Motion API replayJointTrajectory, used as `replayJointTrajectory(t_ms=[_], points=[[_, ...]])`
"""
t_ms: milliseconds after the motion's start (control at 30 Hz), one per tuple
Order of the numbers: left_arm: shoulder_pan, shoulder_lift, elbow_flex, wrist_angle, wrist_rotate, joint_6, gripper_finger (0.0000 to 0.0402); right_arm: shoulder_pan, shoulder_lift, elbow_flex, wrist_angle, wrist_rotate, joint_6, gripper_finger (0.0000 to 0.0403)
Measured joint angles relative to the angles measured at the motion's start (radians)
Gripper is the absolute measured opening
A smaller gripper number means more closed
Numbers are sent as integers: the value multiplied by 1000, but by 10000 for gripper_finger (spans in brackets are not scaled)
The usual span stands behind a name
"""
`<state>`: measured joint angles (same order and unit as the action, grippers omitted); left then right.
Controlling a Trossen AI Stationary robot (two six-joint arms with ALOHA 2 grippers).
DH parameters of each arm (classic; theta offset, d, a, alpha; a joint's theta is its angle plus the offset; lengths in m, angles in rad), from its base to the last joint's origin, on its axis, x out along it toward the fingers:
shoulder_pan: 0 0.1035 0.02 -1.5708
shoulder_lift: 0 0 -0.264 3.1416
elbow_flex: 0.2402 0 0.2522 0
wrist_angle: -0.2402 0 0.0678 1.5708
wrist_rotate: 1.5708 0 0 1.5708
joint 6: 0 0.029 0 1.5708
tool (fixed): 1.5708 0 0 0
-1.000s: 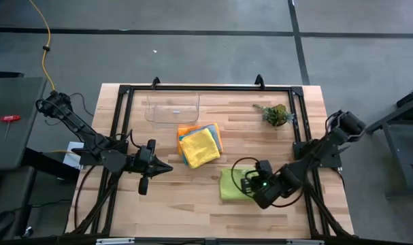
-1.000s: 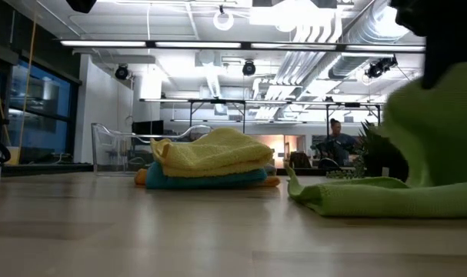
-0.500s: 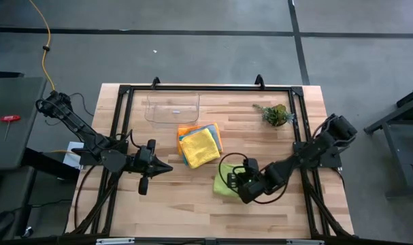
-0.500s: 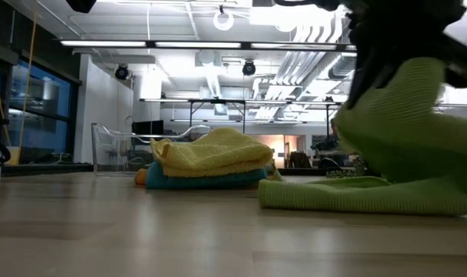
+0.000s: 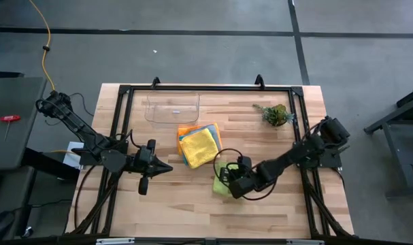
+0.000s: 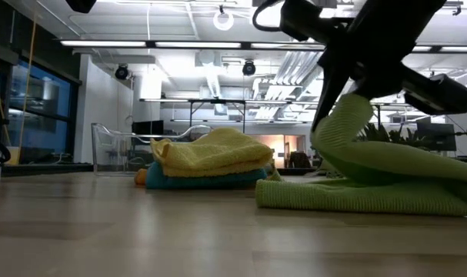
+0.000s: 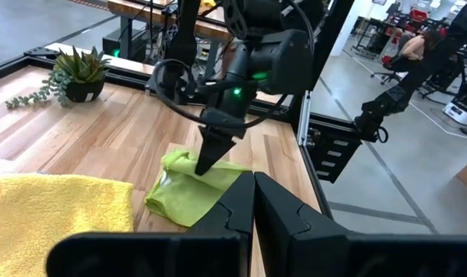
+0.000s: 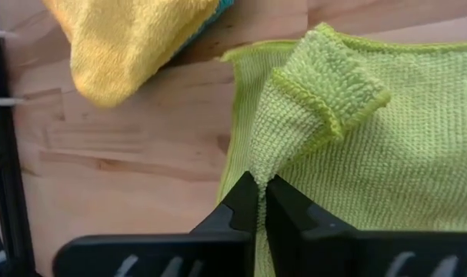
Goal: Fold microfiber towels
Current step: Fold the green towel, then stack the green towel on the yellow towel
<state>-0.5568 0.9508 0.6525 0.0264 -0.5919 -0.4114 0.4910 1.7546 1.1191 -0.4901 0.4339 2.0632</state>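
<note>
Wooden boards make up the big light table [image 5: 192, 211], with a dark metal frame around it and grey floor all about. Near the middle of the high view sits a neat stack of folded soft towels [image 5: 200, 144], the yellow fluffy towel [image 5: 199, 145] on top and bits of orange and teal peeking out under it. A clear plastic tray [image 5: 172, 107] waits above the stack, and a small green leafy plant [image 5: 275, 113] sits in the upper right. Just below and right of the stack lies the lime green fluffy towel [image 8: 348, 146] — the one being folded now. The right gripper [image 8: 260, 196] is pinched shut on one edge of it, so part of the cloth stands up in a soft hump while the rest lies flat on the wood. It looks like the fold is only partly made. Next, I think the held edge needs to go across and come down on the far side, so the edges match, and then the claw can let go. The left gripper [image 5: 167, 167] waits at the left of the middle, closed on nothing — well apart from the towels.
</note>
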Motion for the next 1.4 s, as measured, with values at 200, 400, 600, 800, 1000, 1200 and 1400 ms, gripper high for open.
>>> replayJointTrajectory(t_ms=[200,400,600,800,1000,1200,1400], points=[[0,0,0,0,0,0,0,-16,2,0,2,-8,-23,55],[0,0,0,0,0,0,0,-18,1,0,1,12,-23,144],[0,0,0,0,0,2,0,-27,-32,0,-42,75,-79,206],[0,0,0,0,0,-2,0,-8,-132,0,-217,69,-142,226],[0,0,0,0,0,-4,0,82,-191,0,-448,-19,-49,227],[0,0,0,1,1,-5,0,174,-191,-11,-540,-109,32,227],[63,1,0,139,172,-21,0,237,-191,-11,-592,-183,32,227]])
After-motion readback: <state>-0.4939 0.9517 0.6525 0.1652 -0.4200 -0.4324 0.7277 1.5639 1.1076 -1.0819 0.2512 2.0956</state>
